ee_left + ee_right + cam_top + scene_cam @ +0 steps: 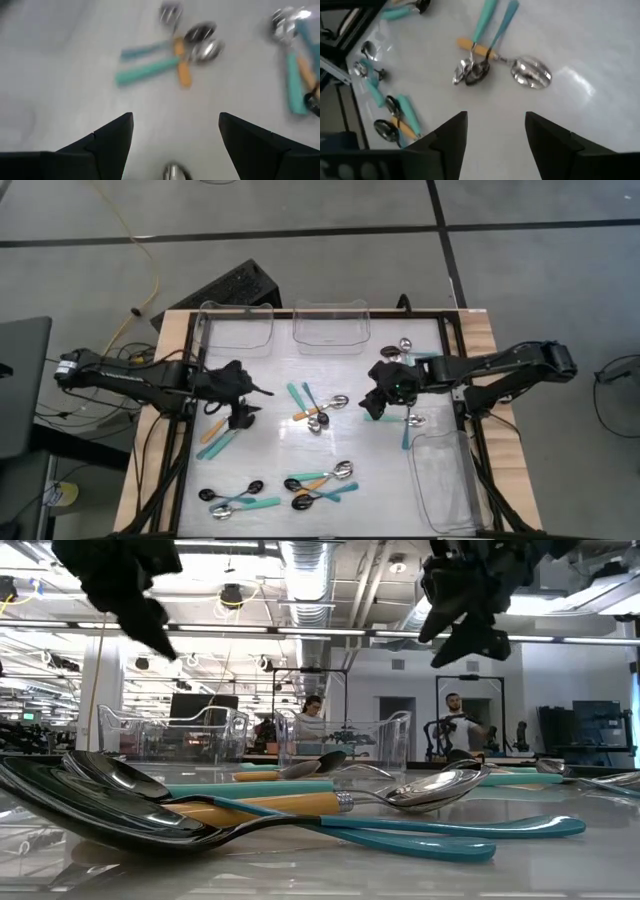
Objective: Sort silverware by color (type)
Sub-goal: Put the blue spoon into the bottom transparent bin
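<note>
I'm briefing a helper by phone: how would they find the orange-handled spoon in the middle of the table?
Start from the two clear bins on the table's far edge. Nearer, at the table's centre, lies a small cluster of spoons. Two have teal handles; the orange-handled spoon is the only orange one.

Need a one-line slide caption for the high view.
Both open grippers, left and right, hover over scattered spoons between three clear bins.

— What do you see behind your table?

— An open workshop: white pillar [100, 690], ceiling ducts [310, 570], strip lights, two people [312, 715] at distant benches.

— And below?

— Grey floor [330, 205] with dark seams, a yellow cable [135, 235], a black wedge-shaped box.
</note>
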Controlling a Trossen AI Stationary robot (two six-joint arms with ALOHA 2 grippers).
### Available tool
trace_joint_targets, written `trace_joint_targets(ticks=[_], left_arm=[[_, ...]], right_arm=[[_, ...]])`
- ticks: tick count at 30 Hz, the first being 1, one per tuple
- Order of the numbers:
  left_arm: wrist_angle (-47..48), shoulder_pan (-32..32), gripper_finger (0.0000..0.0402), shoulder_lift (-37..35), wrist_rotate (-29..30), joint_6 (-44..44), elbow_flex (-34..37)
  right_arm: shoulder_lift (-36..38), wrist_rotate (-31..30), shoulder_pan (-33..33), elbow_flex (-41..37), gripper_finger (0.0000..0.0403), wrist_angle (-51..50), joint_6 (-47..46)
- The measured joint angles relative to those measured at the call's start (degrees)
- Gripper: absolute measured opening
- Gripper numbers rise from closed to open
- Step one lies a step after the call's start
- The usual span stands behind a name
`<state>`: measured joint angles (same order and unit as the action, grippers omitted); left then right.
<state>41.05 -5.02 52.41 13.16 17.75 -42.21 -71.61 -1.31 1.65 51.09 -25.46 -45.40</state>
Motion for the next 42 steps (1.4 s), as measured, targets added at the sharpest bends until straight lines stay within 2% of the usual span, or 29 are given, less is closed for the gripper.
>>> trace_joint_targets(ticks=[3, 9, 13, 18, 26, 36, 42], left_arm=[[2.03, -0.04, 0.0281, 2.5, -2.19, 4.9, -0.55], [-0.03, 0.41, 0.0281, 7.78, -1.32, 6.93, -0.55], [-3.64, 1.49, 0.0281, 9.87, -1.54, 4.85, -0.55], [-6.09, 3.37, 0.0281, 10.56, -2.85, -0.13, -0.55], [-6.04, 5.65, 0.0281, 10.46, -3.08, -2.1, -0.53], [-6.11, 5.73, 0.0281, 10.44, -3.82, -3.62, -0.53], [-6.38, 5.73, 0.0281, 10.44, -3.82, -3.58, -0.53]], right_arm=[[0.0, 0.03, -0.65, 0.01, 0.0219, -1.62, -0.56], [0.02, 0.32, -2.18, 0.02, 0.0219, -19.8, -17.51], [0.02, 0.03, -3.06, 0.0, 0.0219, -30.33, -24.03], [0.06, 0.84, -3.79, -0.17, 0.0219, -36.09, -27.08], [0.04, 2.53, -2.08, -8.92, 0.0218, -30.0, -32.8], [0.09, 2.48, -0.73, -12.92, 0.0197, -25.67, -37.15], [0.05, 2.48, -0.62, -16.27, 0.0177, -19.69, -38.95]])
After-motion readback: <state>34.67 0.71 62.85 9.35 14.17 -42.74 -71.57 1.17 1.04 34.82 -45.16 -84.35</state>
